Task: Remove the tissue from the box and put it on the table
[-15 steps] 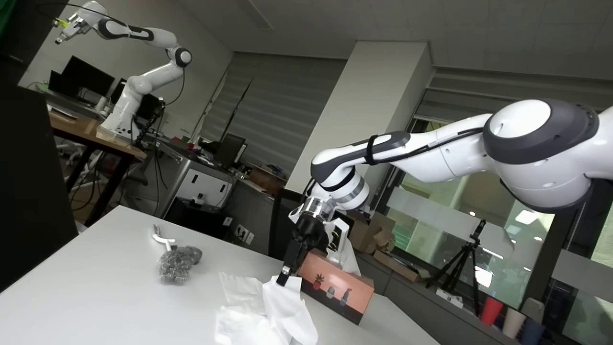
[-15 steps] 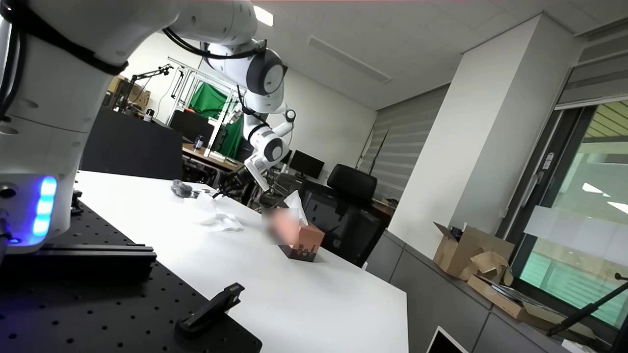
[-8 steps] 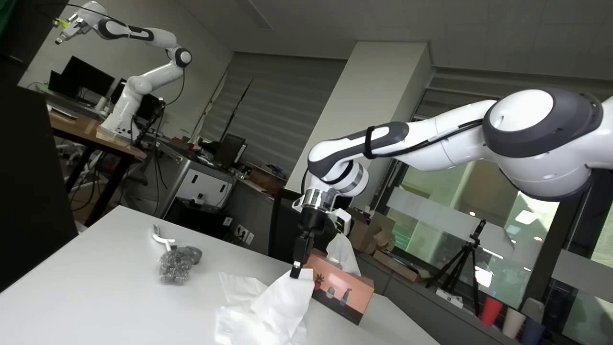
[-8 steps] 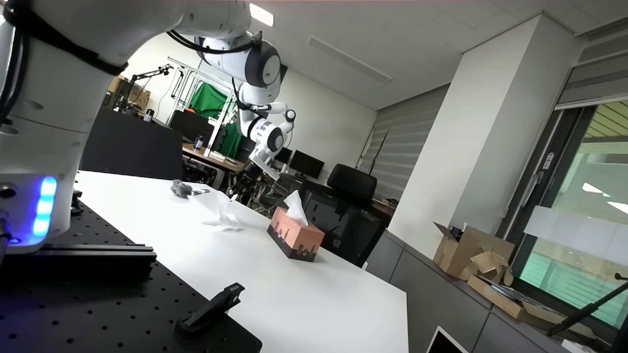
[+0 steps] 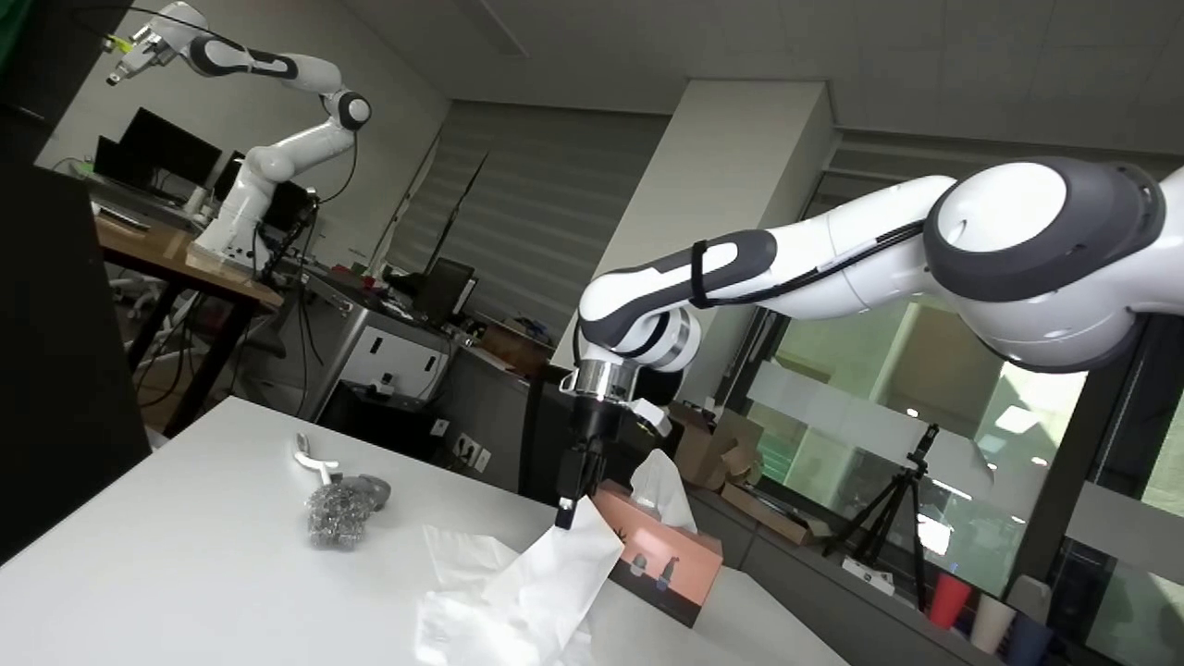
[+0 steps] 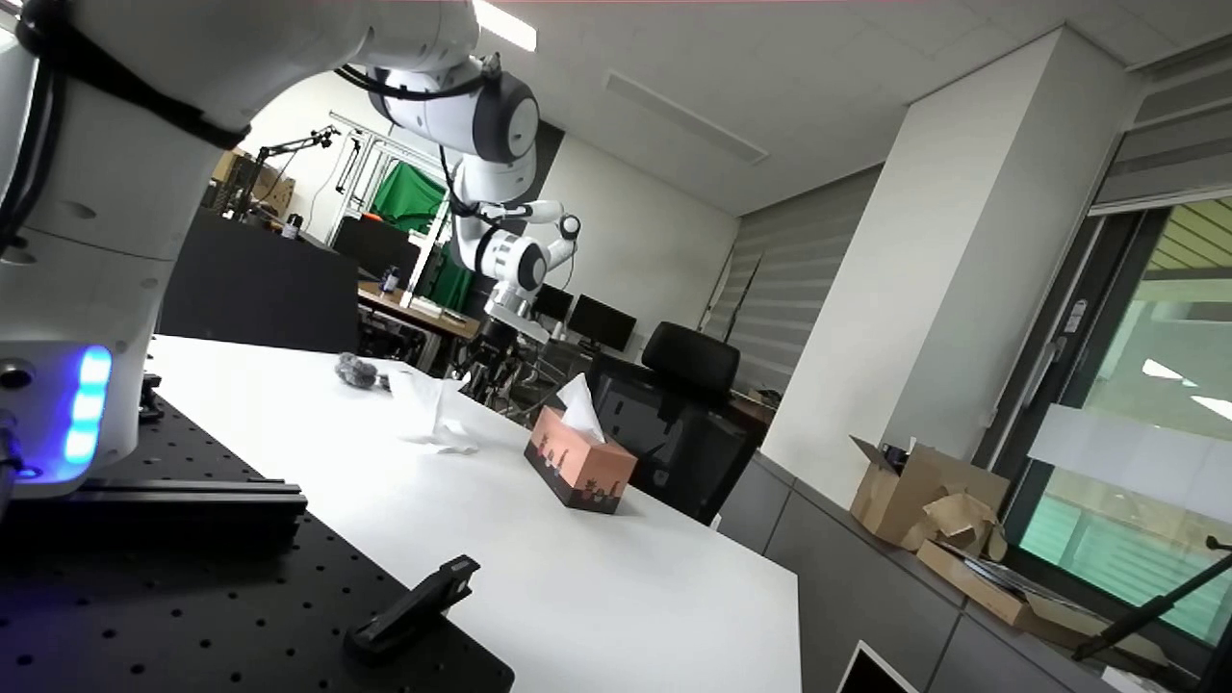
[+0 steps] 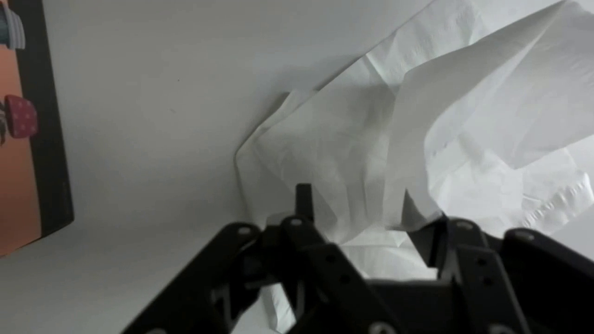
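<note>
Step in hand, as I judge it: freeing the hand (image 7: 357, 206) from the loose tissue (image 5: 536, 592). Position, left to right in an exterior view: tissue, out of the box (image 5: 652, 546) and crumpled on the counter (image 5: 213, 536), one fold standing up to the hand; then hand; then box, with a gap to the tissue in the wrist view. Hand: jaws wide, nothing seen pinched; the raised fold touches the finger (image 7: 434, 241) at the right of the wrist view, probably by cling. To do it well: lower slightly so the fold slackens, leave the jaws wide, ease the finger sideways off the tissue, then rise slowly; a quick lift would likely drag the tissue along. Give the box room on the way up. Count, left to right: 1 robot arm (image 5: 305, 153) in the background; 1 white hooked handle (image 5: 319, 462), 1 wire scrubber (image 5: 338, 516) and 1 grey lump (image 5: 370, 490), joined or not I cannot tell; 1 heap of loose tissue, sheets not countable; 1 hand; 1 box with 1 tuft (image 5: 661, 486) sticking out of its top; 1 tripod (image 5: 911, 476); 1 red cup (image 5: 950, 599), 1 cream cup (image 5: 992, 622), 1 dark blue cup (image 5: 1025, 640), 1 grey object (image 5: 1029, 597), perhaps a fourth cup.
</note>
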You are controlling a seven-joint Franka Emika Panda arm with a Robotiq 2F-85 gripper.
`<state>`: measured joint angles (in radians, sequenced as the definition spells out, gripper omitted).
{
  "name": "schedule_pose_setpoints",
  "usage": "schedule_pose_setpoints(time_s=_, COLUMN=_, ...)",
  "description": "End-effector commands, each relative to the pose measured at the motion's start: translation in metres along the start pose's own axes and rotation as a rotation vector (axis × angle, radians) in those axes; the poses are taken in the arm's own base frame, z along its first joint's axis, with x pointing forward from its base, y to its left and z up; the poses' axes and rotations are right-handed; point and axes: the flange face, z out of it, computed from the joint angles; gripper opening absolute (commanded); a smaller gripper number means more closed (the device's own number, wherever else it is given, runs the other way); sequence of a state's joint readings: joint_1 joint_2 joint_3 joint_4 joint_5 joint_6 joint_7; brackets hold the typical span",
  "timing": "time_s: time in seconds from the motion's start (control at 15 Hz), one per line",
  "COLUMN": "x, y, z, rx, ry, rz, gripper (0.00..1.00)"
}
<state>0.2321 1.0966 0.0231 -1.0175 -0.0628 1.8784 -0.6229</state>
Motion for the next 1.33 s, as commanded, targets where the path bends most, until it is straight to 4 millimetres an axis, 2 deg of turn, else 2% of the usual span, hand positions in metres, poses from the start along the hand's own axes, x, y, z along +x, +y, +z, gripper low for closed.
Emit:
schedule_pose_setpoints(time_s=0.0, x=-0.001, y=0.001, z=-0.01, rx=-0.052, ry=-0.009, rz=0.052, gripper=0.86)
schedule_pose_setpoints(time_s=0.07, x=-0.001, y=0.002, z=-0.011, rx=-0.061, ry=-0.013, rz=0.058, gripper=0.94)
schedule_pose_setpoints(time_s=0.2, x=-0.006, y=0.004, z=-0.012, rx=-0.088, ry=-0.055, rz=0.058, gripper=1.0)
schedule_pose_setpoints(time_s=0.53, x=-0.017, y=0.025, z=-0.02, rx=-0.298, ry=-0.145, rz=0.102, gripper=1.0)
schedule_pose_setpoints(time_s=0.87, x=-0.018, y=0.039, z=-0.037, rx=-0.514, ry=-0.124, rz=0.175, gripper=1.0)
schedule_pose_setpoints(time_s=1.27, x=-0.017, y=0.023, z=-0.051, rx=-0.356, ry=-0.076, rz=0.22, gripper=1.0)
